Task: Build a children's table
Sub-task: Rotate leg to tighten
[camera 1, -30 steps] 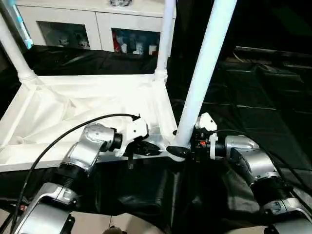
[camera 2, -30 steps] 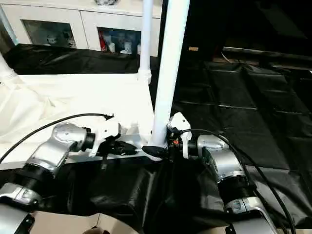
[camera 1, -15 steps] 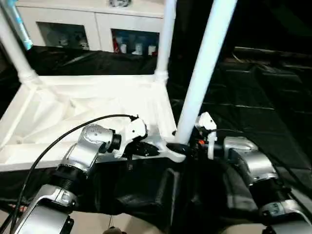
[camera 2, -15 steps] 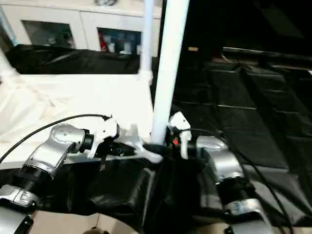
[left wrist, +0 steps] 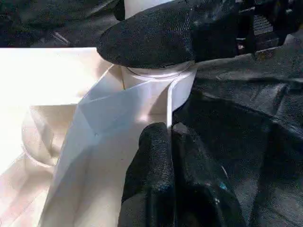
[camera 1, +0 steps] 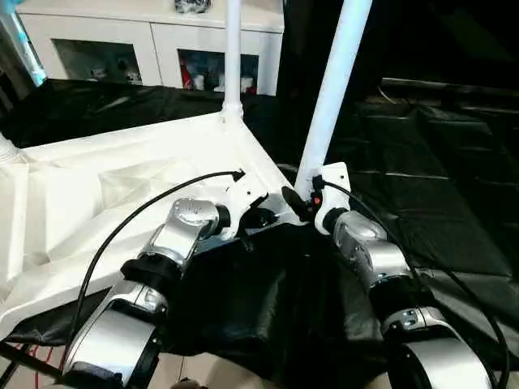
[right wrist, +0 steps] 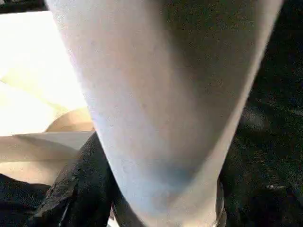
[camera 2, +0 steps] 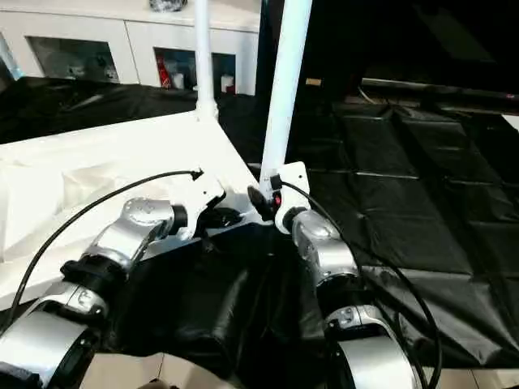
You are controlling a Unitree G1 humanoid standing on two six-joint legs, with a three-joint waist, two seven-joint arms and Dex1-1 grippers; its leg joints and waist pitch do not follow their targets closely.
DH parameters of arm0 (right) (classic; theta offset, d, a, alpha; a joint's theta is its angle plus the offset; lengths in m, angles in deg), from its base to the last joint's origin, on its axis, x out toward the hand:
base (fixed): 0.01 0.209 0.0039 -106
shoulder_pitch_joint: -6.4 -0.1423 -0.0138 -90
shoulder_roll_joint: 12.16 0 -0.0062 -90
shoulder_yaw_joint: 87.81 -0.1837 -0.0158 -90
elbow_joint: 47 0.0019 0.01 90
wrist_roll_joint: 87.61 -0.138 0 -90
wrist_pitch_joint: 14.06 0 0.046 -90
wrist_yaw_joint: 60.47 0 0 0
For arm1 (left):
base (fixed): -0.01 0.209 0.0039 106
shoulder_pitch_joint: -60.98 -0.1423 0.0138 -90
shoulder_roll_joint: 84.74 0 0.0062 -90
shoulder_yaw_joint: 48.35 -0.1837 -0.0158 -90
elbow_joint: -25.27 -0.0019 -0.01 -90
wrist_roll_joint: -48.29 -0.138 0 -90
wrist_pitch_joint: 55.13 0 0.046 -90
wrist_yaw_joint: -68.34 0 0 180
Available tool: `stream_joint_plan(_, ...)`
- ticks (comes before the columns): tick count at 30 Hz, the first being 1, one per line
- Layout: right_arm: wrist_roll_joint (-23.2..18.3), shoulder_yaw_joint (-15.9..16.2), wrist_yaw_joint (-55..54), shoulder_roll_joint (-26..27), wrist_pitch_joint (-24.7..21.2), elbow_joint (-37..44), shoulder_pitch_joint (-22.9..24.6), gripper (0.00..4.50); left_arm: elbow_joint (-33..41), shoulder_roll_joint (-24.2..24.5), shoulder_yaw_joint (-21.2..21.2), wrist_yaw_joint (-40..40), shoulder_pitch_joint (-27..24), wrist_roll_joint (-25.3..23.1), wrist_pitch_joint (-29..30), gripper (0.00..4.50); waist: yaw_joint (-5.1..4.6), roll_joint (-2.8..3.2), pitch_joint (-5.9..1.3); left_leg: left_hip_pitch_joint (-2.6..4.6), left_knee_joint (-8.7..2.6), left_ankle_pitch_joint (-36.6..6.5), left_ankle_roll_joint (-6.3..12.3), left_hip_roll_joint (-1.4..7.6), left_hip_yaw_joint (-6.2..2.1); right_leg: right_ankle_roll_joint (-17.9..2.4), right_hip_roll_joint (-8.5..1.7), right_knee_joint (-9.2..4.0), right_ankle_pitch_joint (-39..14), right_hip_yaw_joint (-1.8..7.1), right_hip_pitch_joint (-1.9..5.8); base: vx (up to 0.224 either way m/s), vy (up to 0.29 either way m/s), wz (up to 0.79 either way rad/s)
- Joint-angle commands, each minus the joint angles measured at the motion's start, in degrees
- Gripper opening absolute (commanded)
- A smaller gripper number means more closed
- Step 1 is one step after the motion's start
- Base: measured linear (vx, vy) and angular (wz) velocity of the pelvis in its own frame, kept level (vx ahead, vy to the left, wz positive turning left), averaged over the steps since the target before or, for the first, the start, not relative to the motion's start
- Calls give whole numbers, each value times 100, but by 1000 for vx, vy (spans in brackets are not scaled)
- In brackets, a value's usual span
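The children's table (camera 1: 122, 186) lies upside down on black sheeting (camera 1: 422, 211), its ribbed underside facing up and its near right corner raised between the two arms. A leg (camera 1: 333, 89) stands in the socket (left wrist: 161, 82) at that near corner, a second leg (camera 1: 232, 57) rises from the far corner, and the base of a third shows at the far left edge. The left gripper (camera 1: 258, 217) sits at the tabletop's edge just beside the socket, its fingers (left wrist: 161, 179) closed on the thin rim wall between them, seemingly steadying the rim. The right gripper (camera 1: 298, 203) has its fingers around the foot of the near leg, right where it enters the socket; they appear to clasp it rather than stand free. The step in hand looks like seating this leg fully home while the corner is held steady. The next move probably calls for a firm push or twist along the leg's own line, with the left gripper bracing the top so the corner does not slide on the slick sheeting. A white cabinet (camera 1: 122, 40) stands behind, on the far side.
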Motion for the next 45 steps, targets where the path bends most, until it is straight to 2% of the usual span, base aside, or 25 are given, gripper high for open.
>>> stream_joint_plan(1,-168,302,684,379,-150,-21,59,310,118,-331,-44,55,224,178,-383,0,16,19,-404,44,-409,-1529,140,206,-44,-1127,-351,-424,-1531,311,281,0,0,0)
stream_joint_plan(7,-256,464,1458,61,-299,243,155,370,345,-131,-92,621,-3,327,-588,0,47,16,-398,37,-407,-1402,267,213,-40,-1182,-357,-418,-1479,302,310,0,0,0)
stream_joint_plan(9,-276,671,2160,-256,-300,475,276,370,528,2,-91,1000,-155,457,-671,0,64,10,-397,39,-405,-1406,302,222,-37,-1184,-355,-417,-1444,303,322,0,0,0)
stream_joint_plan(12,-251,765,2479,-414,-284,592,346,370,631,75,-105,1201,-230,512,-680,0,67,19,-390,50,-413,-1448,274,235,-39,-1240,-364,-413,-1486,305,305,0,0,0)
stream_joint_plan(13,-347,878,3107,-698,-367,856,473,370,800,234,-163,1539,-349,562,-665,0,79,12,-383,49,-416,-1469,260,236,-38,-1224,-368,-421,-1587,309,306,0,0,0)
stream_joint_plan(14,-347,878,3107,-698,-367,856,473,370,800,234,-163,1539,-349,562,-665,0,96,6,-390,51,-412,-1466,276,239,-40,-1213,-367,-421,-1575,306,325,0,0,0)
stream_joint_plan(16,-392,905,3325,-779,-424,969,523,370,858,289,-179,1656,-391,579,-664,0,105,8,-387,53,-408,-1437,307,247,-30,-1231,-369,-411,-1515,320,300,0,0,0)
stream_joint_plan(18,-436,993,3718,-958,-472,1226,639,370,952,386,-190,1817,-462,591,-646,0,141,11,-380,54,-412,-1421,310,255,-28,-1230,-356,-411,-1509,310,308,0,0,0)
stream_joint_plan(22,-511,1184,4461,-1354,-597,1602,840,370,1092,642,-191,2158,-597,585,-637,0,193,16,-373,56,-418,-1521,280,258,-25,-1169,-363,-424,-1747,304,297,0,0,0)
stream_joint_plan(25,-513,1231,4568,-1417,-621,1654,874,370,1121,685,-183,2206,-618,584,-614,0,215,11,-369,64,-421,-1547,229,258,-30,-1111,-374,-440,-1920,308,279,0,0,0)
stream_joint_plan(27,-558,1281,4705,-1480,-746,1791,932,370,1219,776,-194,2339,-677,611,-548,0,240,21,-380,68,-426,-1490,202,269,-39,-1113,-372,-424,-1808,311,285,0,0,0)
stream_joint_plan(31,-560,1250,4657,-1431,-834,1847,949,340,1349,837,-200,2483,-740,637,-457,0,244,27,-388,62,-424,-1430,202,264,-32,-1176,-367,-400,-1634,308,281,0,0,0)
stream_joint_plan(33,-583,1246,4670,-1419,-889,1849,948,337,1362,840,-205,2493,-747,649,-447,0,238,26,-381,64,-424,-1475,185,258,-29,-1176,-360,-409,-1683,307,278,0,0,0)
stream_joint_plan(35,-597,1243,4639,-1380,-925,1867,952,304,1365,819,-217,2476,-749,654,-441,0,239,23,-381,63,-425,-1491,166,254,-32,-1144,-367,-416,-1741,309,280,0,0,0)
stream_joint_plan(36,-596,1237,4624,-1365,-931,1869,953,304,1363,810,-216,2469,-748,649,-439,0,240,25,-381,65,-425,-1485,163,255,-33,-1141,-368,-417,-1745,309,281,0,0,0)
stream_joint_plan(39,-523,1160,4308,-1247,-823,1741,936,293,1327,737,-192,2360,-715,630,-422,0,236,25,-382,62,-426,-1457,143,253,-35,-1128,-372,-417,-1745,312,276,0,0,0)
stream_joint_plan(41,-463,1117,4071,-1183,-750,1656,918,270,1301,693,-177,2278,-682,627,-398,0,221,21,-373,70,-432,-1558,109,246,-41,-1081,-375,-437,-1922,309,269,0,0,0)
stream_joint_plan(43,-394,1038,3708,-1060,-729,1517,881,263,1183,567,-106,2018,-584,616,-347,0,202,17,-366,71,-437,-1643,48,240,-54,-999,-378,-462,-2133,306,263,0,0,0)
stream_joint_plan(45,-305,962,3286,-914,-712,1361,842,257,1032,429,-47,1704,-469,570,-290,0,191,10,-364,76,-438,-1647,38,238,-51,-997,-370,-461,-2118,311,252,0,0,0)
